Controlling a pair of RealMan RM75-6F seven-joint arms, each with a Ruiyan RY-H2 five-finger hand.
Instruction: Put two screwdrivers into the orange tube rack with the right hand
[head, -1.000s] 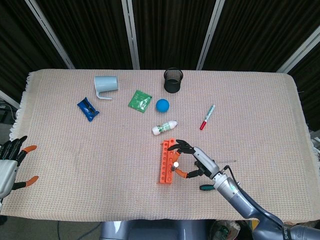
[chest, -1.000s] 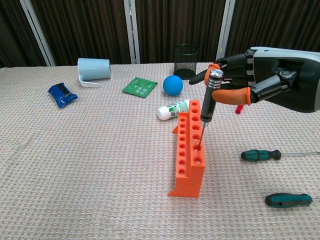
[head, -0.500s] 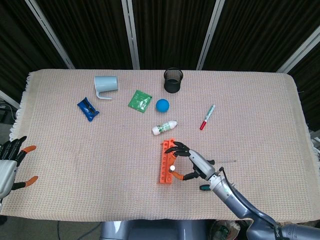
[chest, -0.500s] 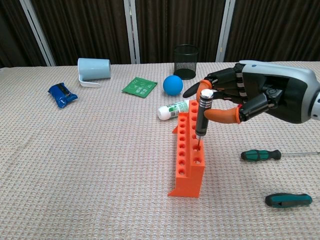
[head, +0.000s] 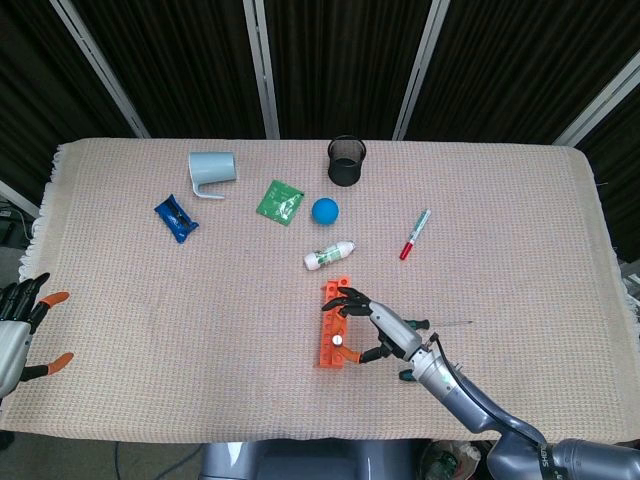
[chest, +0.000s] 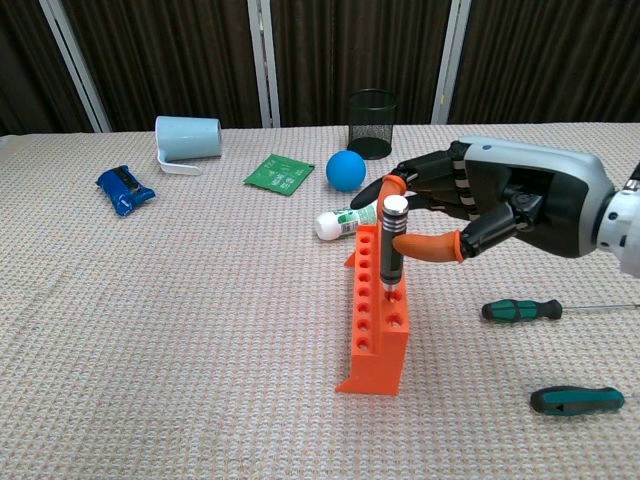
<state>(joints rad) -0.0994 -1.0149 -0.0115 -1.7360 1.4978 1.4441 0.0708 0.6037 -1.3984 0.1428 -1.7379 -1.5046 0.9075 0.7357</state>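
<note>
Since the earlier frames we see the black-handled screwdriver (chest: 393, 247) sitting lower: its shaft has gone down into a hole near the close end of the orange tube rack (chest: 377, 322), and the right hand (chest: 470, 207) has come down and leftward with it. In the chest view the handle stands upright out of the rack, its silver cap on top, and we find the thumb (chest: 425, 245) and one fingertip closed lightly on either side of it just below the cap, while the other fingers are spread above and behind. In the head view the same hand (head: 378, 325) lies over the right side of the rack (head: 330, 330), with the silver cap (head: 338, 340) showing between its fingers. Right of the rack two more tools lie flat on the woven table cloth (chest: 180, 330): a green-handled screwdriver (chest: 522, 310) with its thin shaft pointing right, and nearer to us a teal-handled screwdriver (chest: 576, 400). The left hand (head: 14, 325) rests at the far left edge of the head view, off the cloth, fingers apart and holding nothing. Further back on the table we note a white bottle (chest: 345, 220) lying just beyond the rack, a blue ball (chest: 345, 170), a black mesh cup (chest: 372, 110), a green packet (chest: 278, 173), a pale blue mug (chest: 187, 140) on its side, a blue packet (chest: 124, 190) and a red marker (head: 414, 234).
</note>
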